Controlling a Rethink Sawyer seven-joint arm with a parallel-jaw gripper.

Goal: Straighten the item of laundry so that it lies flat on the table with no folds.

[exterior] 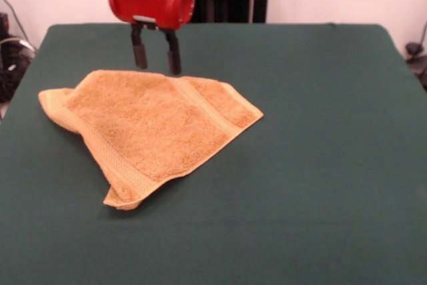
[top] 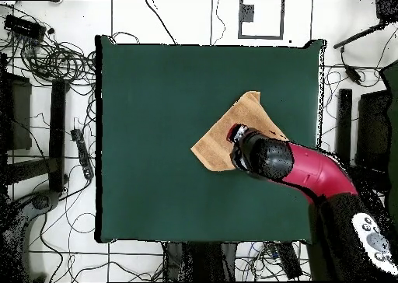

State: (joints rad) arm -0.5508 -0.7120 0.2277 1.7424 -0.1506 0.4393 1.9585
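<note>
Folded orange towel [exterior: 150, 131], band showing, green table [exterior: 320, 165]

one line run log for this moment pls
gripper: open, above towel's middle | towel: folded, not flat | table: green

Nubby terry-cloth towel [exterior: 150, 128] [top: 233, 132] on matt felt-like table [exterior: 320, 165] [top: 155, 124]; glossy red gripper [exterior: 157, 65] housing.

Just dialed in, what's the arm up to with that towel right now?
The Sawyer's gripper hangs open well above the middle of the orange towel, holding nothing. The towel lies crumpled on the green table, with one layer folded over another and a corner tucked under at the near end, so it is not flat yet. In the overhead view the arm covers part of the towel. No straightening pull looks under way.
</note>
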